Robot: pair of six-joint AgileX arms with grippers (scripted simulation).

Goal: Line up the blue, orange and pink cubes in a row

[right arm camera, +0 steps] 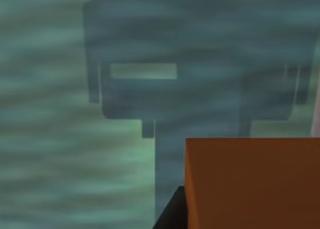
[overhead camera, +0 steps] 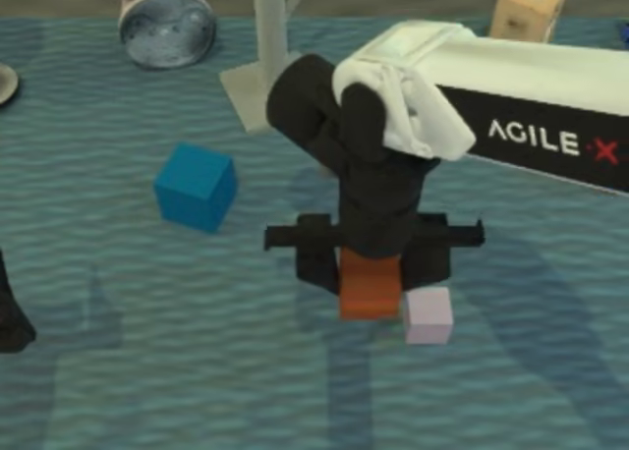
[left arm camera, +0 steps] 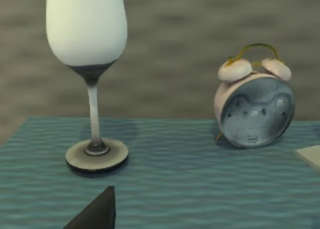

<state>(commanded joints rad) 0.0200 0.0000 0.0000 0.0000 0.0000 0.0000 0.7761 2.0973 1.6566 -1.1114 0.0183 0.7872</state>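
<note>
My right gripper (overhead camera: pixel 371 261) reaches down over the middle of the table, shut on the orange cube (overhead camera: pixel 371 289), with a dark finger on each side of it. In the right wrist view the orange cube (right arm camera: pixel 250 184) fills the corner, one finger (right arm camera: pixel 172 215) pressed to its side and the gripper's shadow on the cloth beyond. The small pink cube (overhead camera: pixel 428 315) stands just right of the orange one, very close to it. The larger blue cube (overhead camera: pixel 196 185) rests alone to the left. My left gripper (overhead camera: pixel 10 322) is parked at the table's left edge, open.
An alarm clock (overhead camera: pixel 165 23) lies at the back left, and a wine glass (left arm camera: pixel 87 39) stands near it. A white post on a flat base (overhead camera: pixel 260 72) rises at the back centre. A tan carton with a round hole (overhead camera: pixel 529 8) sits at the back right.
</note>
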